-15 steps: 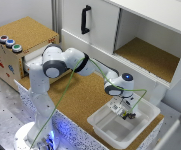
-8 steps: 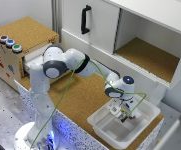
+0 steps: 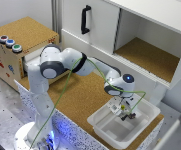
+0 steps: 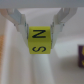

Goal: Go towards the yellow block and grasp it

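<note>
In the wrist view the yellow block (image 4: pixel 39 41), a small bright yellow cube with dark marks, sits squarely between my two fingers (image 4: pixel 20 24). The fingers press against its two sides. My gripper (image 4: pixel 40 34) is shut on the block, raised off the floor of the white tray (image 4: pixel 15 65). In the exterior view the gripper (image 3: pixel 124 114) reaches down over the white tray (image 3: pixel 102 119) at the front of the exterior view's right. The block is just a small yellow spot there.
A dark brownish-purple cube (image 4: pixel 81 51) lies in the tray close beside the gripper. A white cabinet with an open compartment (image 3: pixel 150 55) stands behind the tray. A wooden box with coloured buttons (image 3: pixel 12 47) stands at the exterior view's left.
The hand has risen a little over the tray and shifted only slightly. The rest of the arm has barely moved.
</note>
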Robot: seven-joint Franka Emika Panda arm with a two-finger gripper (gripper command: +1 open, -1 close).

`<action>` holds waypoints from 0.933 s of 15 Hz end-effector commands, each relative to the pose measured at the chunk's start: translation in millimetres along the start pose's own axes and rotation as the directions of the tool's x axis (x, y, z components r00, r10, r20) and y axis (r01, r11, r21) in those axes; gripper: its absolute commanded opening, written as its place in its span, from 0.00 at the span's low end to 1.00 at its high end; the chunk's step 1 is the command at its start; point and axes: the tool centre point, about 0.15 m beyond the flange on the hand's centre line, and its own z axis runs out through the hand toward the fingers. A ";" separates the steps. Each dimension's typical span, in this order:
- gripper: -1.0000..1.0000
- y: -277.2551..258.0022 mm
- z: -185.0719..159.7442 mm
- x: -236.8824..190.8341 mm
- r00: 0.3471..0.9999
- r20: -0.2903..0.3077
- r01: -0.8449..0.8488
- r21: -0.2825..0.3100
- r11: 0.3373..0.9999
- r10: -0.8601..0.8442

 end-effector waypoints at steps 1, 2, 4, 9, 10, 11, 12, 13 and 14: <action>0.00 -74.0 -76.2 13.6 0.984 -0.082 0.164 0.107 0.981 -0.156; 0.00 -96.2 -75.6 18.6 0.974 -0.059 0.224 0.156 0.962 -0.218; 0.00 -148.2 -68.8 23.4 0.930 -0.017 0.364 0.195 0.911 -0.368; 0.00 -266.2 -76.2 8.2 0.737 -0.002 0.652 0.262 0.711 -0.675; 0.00 -285.9 -77.1 4.8 0.686 0.005 0.701 0.263 0.663 -0.727; 0.00 -307.3 -78.3 1.6 0.634 0.012 0.740 0.278 0.612 -0.773; 0.00 -325.5 -79.3 -0.5 0.592 0.017 0.759 0.324 0.564 -0.806; 0.00 -344.9 -79.7 -4.4 0.547 0.014 0.776 0.366 0.513 -0.837; 0.00 -366.4 -80.9 -11.1 0.498 0.011 0.798 0.386 0.463 -0.867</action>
